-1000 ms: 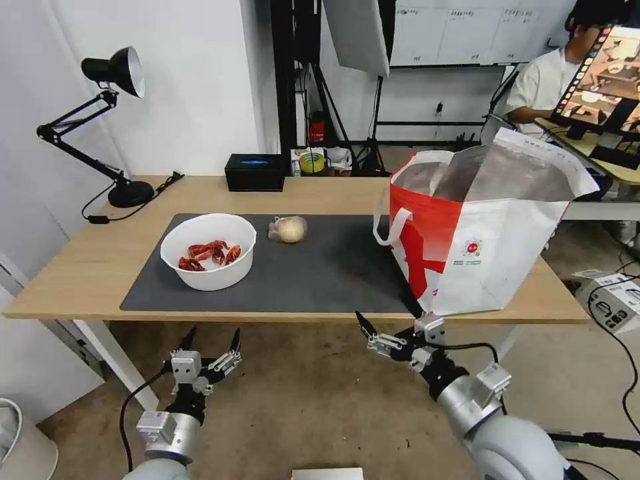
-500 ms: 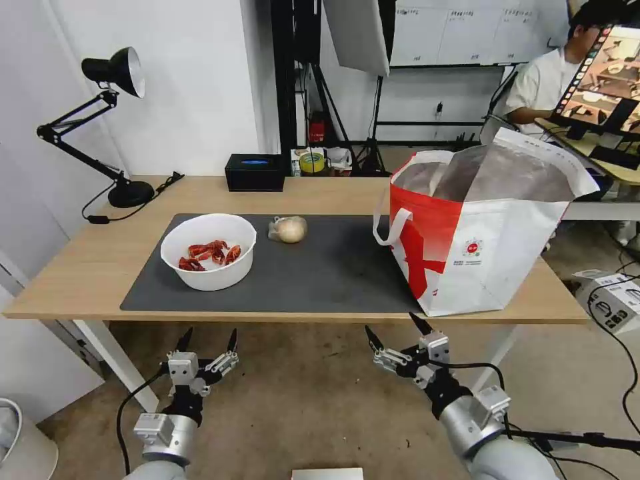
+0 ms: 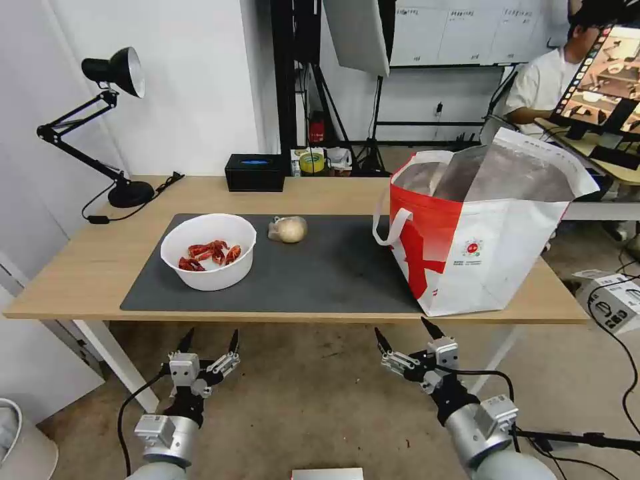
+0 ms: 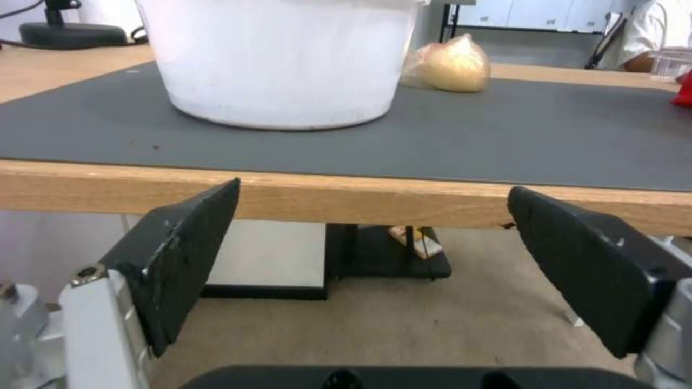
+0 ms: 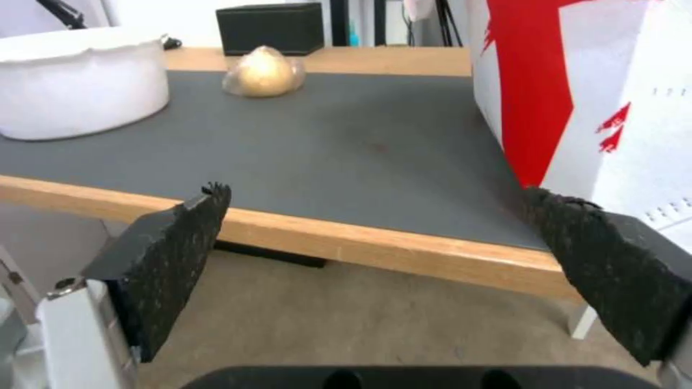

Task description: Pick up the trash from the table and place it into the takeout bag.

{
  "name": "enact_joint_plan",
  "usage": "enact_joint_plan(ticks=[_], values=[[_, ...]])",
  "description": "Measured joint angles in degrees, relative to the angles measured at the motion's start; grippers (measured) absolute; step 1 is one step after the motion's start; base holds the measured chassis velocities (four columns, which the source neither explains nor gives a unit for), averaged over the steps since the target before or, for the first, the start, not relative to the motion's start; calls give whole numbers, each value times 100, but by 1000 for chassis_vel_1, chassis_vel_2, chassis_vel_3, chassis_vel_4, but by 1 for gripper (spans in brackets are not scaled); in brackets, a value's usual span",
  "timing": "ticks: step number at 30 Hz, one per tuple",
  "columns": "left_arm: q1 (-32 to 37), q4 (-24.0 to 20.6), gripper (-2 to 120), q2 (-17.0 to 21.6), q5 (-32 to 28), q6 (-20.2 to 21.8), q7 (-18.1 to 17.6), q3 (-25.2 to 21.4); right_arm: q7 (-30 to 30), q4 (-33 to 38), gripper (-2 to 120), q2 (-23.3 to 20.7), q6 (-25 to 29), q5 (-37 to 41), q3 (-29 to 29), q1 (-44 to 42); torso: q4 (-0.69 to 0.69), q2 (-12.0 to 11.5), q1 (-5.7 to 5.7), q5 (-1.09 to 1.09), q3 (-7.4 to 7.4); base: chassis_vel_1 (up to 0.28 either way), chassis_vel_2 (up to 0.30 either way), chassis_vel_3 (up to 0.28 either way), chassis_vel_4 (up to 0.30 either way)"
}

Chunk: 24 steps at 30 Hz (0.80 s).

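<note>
Two pieces of trash left on the counter; both tools empty and low.

A white bowl (image 3: 209, 251) of red shells and a bagged bun (image 3: 288, 229) lie on the dark mat (image 3: 320, 273), well apart from the takeout bag (image 3: 477, 230) standing open at the counter (image 3: 73, 267) end. The bag's contents are hidden, so finished work cannot be judged. The left tool (image 3: 209, 341) and right tool (image 3: 403, 338) hang below the front edge, jaws wide. A desk lamp (image 3: 110, 73) and black box (image 3: 254, 172) stand behind; the floor has cables, a box and a bin.
</note>
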Motion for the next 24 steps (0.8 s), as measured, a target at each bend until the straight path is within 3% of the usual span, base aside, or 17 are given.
enact_joint_plan(ticks=[24], values=[[101,-24,100,13,7,-27,21,-31,260,-162,100,166,-135,-8,-61,101,0,0,0,0,0,0,0,0,0]])
